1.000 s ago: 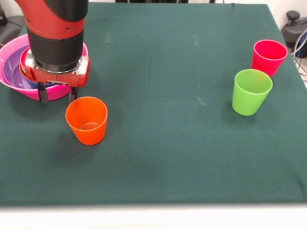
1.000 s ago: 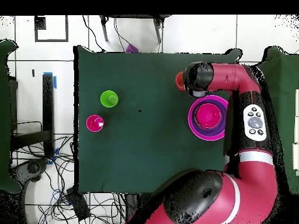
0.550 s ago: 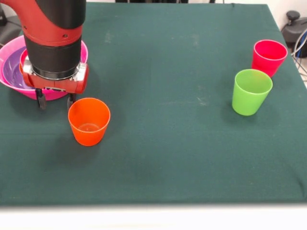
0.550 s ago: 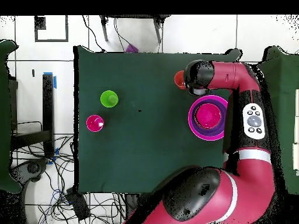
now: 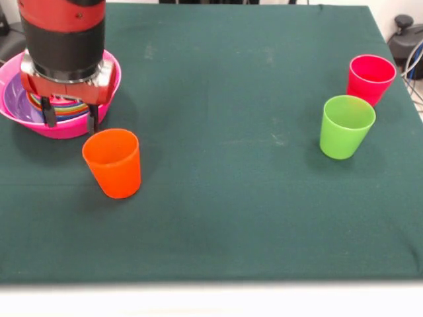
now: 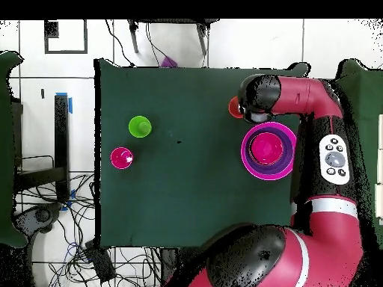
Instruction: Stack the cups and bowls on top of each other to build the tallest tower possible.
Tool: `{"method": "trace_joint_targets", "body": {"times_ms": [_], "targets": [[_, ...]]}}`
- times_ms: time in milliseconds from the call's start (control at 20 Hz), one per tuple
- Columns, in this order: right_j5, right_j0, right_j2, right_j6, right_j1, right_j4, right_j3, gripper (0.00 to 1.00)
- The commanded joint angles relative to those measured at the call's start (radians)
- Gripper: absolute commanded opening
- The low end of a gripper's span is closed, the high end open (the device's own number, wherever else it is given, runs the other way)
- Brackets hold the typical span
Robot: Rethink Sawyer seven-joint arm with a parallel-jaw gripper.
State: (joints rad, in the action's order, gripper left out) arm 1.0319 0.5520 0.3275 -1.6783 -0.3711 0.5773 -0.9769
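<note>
Front view: the gripper has moved up and toward the upper left of the frame compared with half a second ago; its two dark fingers now hang spread apart and empty in front of the stack of nested bowls. The orange cup has shifted left and now leans, its mouth still in view but with less of the inside showing; earlier it stood upright with the interior visible. It sits at the left of the frame, just below the gripper and apart from it. The arm's red and black wrist hides most of the bowls; coloured rims show between the fingers. The lime green cup and red-pink cup stand upright at the right, unchanged, near each other on the green surface.

Overhead view: the arm covers most of the orange cup, leaving a sliver at upper right of the surface. The bowl stack lies just below it, pink outermost. The green cup and red-pink cup stay at the left.
</note>
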Motion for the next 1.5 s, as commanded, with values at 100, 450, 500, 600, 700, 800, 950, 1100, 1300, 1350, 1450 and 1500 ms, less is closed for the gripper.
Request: {"method": "trace_joint_targets", "body": {"times_ms": [100,450,500,600,700,800,950,1100,1300,1350,1450,1500], "targets": [[0.140,-0.023,-0.010,0.182,-0.077,-0.002,-0.124,1.00],[0.135,-0.018,0.012,0.144,-0.075,-0.024,-0.125,1.00],[0.132,-0.017,0.015,0.138,-0.073,-0.028,-0.125,1.00],[0.128,-0.019,0.015,0.133,-0.068,-0.030,-0.117,1.00],[0.136,-0.023,0.018,0.135,-0.058,-0.035,-0.098,1.00],[0.128,-0.021,0.015,0.132,-0.060,-0.040,-0.102,1.00],[0.106,-0.017,0.010,0.123,-0.071,-0.046,-0.127,1.00],[0.088,-0.016,0.010,0.111,-0.079,-0.050,-0.144,1.00],[0.078,-0.022,0.010,0.099,-0.065,-0.046,-0.130,1.00],[0.076,-0.021,0.011,0.105,-0.053,-0.040,-0.117,1.00],[0.040,-0.013,0.012,0.111,-0.041,-0.030,-0.116,1.00],[0.028,-0.010,0.014,0.114,-0.031,-0.024,-0.108,1.00]]}}
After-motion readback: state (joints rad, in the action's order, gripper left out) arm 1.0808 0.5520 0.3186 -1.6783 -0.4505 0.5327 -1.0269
